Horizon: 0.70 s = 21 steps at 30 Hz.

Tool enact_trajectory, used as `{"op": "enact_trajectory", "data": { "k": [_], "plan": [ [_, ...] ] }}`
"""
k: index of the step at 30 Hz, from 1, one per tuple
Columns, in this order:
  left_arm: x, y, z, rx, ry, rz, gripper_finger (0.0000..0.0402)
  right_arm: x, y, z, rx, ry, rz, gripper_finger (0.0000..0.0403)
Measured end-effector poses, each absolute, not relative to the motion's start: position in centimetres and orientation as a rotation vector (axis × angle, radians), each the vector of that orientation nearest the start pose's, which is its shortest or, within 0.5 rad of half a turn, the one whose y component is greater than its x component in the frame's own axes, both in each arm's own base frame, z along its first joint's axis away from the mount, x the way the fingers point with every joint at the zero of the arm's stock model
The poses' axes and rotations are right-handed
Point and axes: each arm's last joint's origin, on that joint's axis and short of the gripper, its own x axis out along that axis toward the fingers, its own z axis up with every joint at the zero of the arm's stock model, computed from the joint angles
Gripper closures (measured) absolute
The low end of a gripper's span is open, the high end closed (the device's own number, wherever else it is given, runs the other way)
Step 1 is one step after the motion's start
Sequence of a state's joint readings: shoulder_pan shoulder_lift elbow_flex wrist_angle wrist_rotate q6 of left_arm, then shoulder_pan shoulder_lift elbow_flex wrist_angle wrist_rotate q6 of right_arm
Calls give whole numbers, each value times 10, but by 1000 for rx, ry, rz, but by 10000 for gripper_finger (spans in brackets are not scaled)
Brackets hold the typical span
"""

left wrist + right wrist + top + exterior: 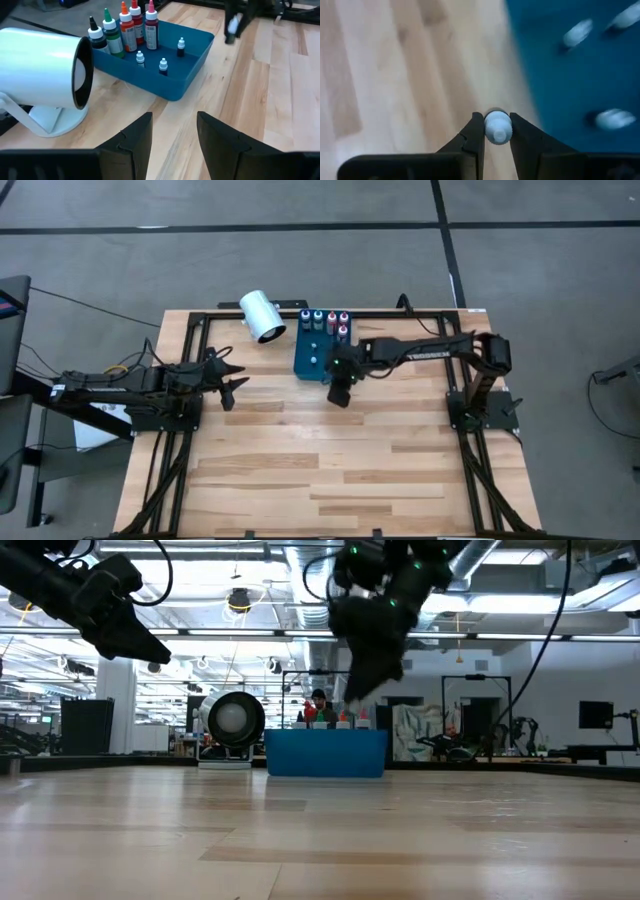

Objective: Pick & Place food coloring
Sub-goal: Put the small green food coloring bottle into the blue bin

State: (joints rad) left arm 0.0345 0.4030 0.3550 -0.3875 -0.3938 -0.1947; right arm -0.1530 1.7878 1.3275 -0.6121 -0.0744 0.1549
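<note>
The pale wooden plank counter (330,460) takes up most of the high view, with a black metal frame along its edges; the whole near half of its surface is bare wood. Toward the far edge lies a large white cylinder (263,316) on its side on a white stand, its open end toward the counter's middle, and just beside it sits a blue rectangular plastic tray (305,358).

The right arm reaches in from the right edge to the tray's near corner. Its end effector (497,131) hangs over bare wood just outside the tray's wall, fingers pinching a tiny white-capped food coloring bottle (497,127); only the round cap shows, the body below is hidden. In the low view this end effector is well above the counter, and the bottle cannot be made out there.

The left arm waits at the left side, its end effector (174,134) spread and holding nothing, pointing toward the cylinder and tray with open wood between.

Four taller food coloring bottles (122,30) with black, green, orange and red tops stand in a row along the tray's far wall, a fifth with a pink top just in front of them. Three tiny white-topped bottles (163,66) stand apart on the tray floor; in the right wrist view they are blurred.
</note>
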Motion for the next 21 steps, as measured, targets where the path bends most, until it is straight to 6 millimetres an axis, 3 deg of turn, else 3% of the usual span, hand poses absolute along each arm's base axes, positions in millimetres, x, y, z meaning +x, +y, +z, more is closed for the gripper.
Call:
{"op": "enact_trajectory", "data": {
  "k": [5,11,21],
  "plan": [
    [110,15,215,-107,391,475,255,369,-82,243,215,990,-275,342],
    [110,15,215,-106,391,475,255,361,-114,244,320,963,-378,342],
    [109,16,215,-102,389,495,255,365,-117,247,368,894,-432,341]
  ]
}}
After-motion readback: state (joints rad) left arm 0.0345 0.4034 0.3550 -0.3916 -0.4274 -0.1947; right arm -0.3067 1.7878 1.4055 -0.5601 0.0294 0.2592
